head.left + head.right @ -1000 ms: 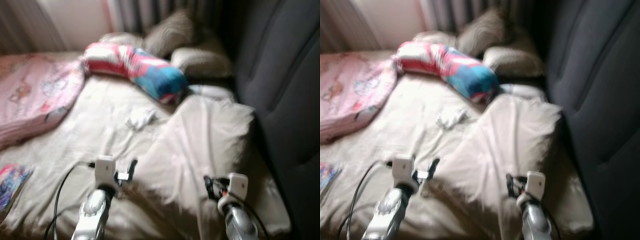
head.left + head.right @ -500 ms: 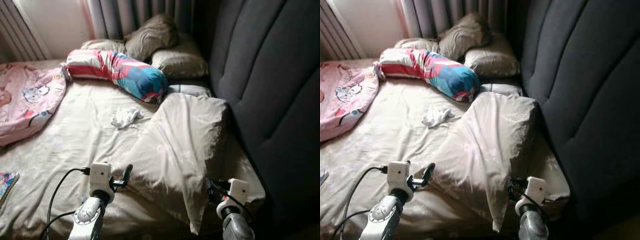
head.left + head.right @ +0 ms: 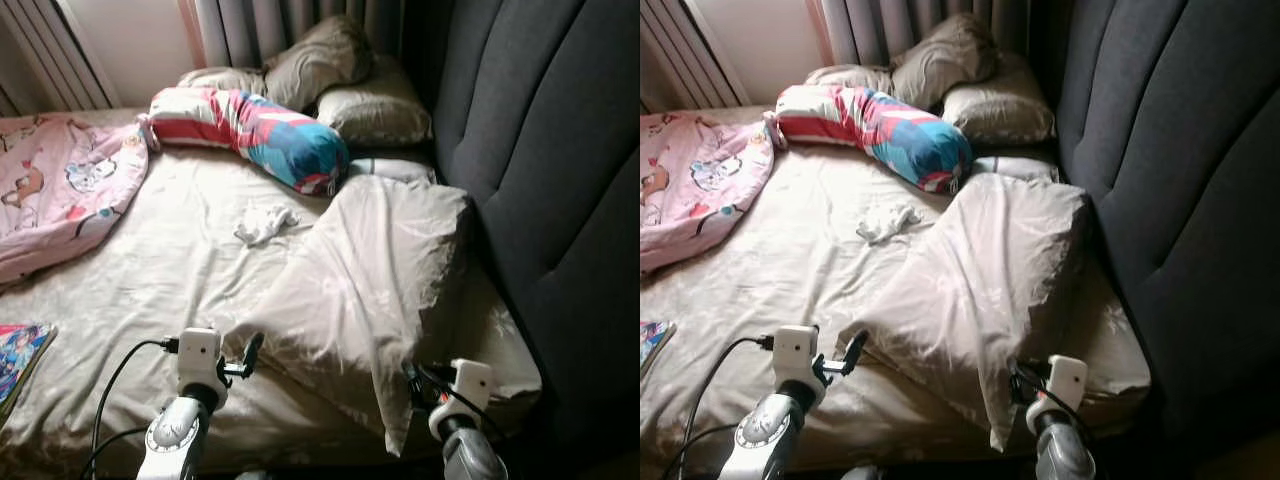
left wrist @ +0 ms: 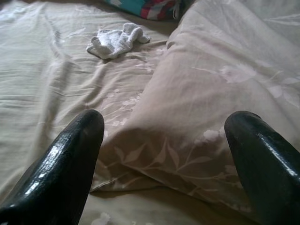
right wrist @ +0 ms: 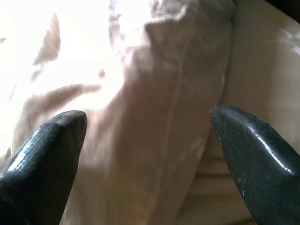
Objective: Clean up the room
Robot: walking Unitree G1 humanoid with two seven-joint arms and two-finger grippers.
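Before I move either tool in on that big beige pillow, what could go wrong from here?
1. The beige pillow overhangs the bed edge near the right tool; a push could slide it off.
2. Both tools are open at opposite corners; the left tool may pinch the sheet beneath along with the pillow corner.
3. The small white cloth lies close to the pillow and could get dragged or buried.

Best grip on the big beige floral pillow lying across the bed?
Probably pinch the big beige floral pillow at its thin near corners from the foot side: left gripper faces one flat corner, right gripper the drooping corner. Both are open.
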